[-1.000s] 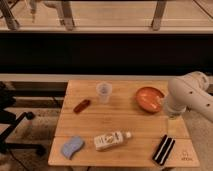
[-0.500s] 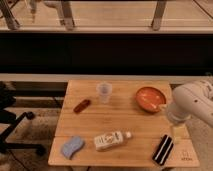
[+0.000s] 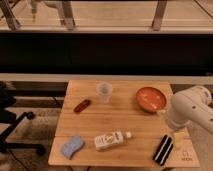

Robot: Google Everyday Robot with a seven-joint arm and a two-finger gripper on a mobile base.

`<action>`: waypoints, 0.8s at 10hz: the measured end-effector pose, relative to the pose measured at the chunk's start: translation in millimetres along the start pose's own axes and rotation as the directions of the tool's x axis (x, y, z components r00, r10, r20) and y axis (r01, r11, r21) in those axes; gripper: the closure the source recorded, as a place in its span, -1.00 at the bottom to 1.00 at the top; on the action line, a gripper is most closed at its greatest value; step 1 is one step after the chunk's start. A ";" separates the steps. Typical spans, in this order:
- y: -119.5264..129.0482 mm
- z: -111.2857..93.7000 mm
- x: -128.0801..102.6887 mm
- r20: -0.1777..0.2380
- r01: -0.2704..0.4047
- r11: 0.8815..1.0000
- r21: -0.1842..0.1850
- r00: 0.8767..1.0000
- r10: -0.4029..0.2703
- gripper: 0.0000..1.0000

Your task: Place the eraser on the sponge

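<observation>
The eraser (image 3: 163,149), a black block with white stripes, lies on the wooden table (image 3: 125,117) near its front right corner. At the front left, far from the eraser, the light-blue sponge (image 3: 72,146) rests flat with nothing on it. My white arm (image 3: 192,110) reaches in from the right. Its gripper (image 3: 178,135) hangs well above the table, near the eraser's far end.
A white labelled bottle (image 3: 111,140) lies on its side between sponge and eraser. A clear cup (image 3: 103,92) stands at the back centre, an orange bowl (image 3: 151,98) at the back right, a reddish-brown oblong thing (image 3: 82,105) at mid left. An office chair (image 3: 12,125) stands to the left.
The arm has come forward and down over the table's right side, bringing the gripper closer to the eraser. The objects on the table have not moved.
</observation>
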 end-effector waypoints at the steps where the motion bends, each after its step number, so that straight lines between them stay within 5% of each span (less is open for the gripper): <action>1: 1.2 5.8 -2.5 0.005 0.020 1.000 -0.008 1.000 -0.020 -1.00; 8: 20.0 38.8 5.2 0.004 0.123 0.992 -0.009 0.992 -0.123 -1.00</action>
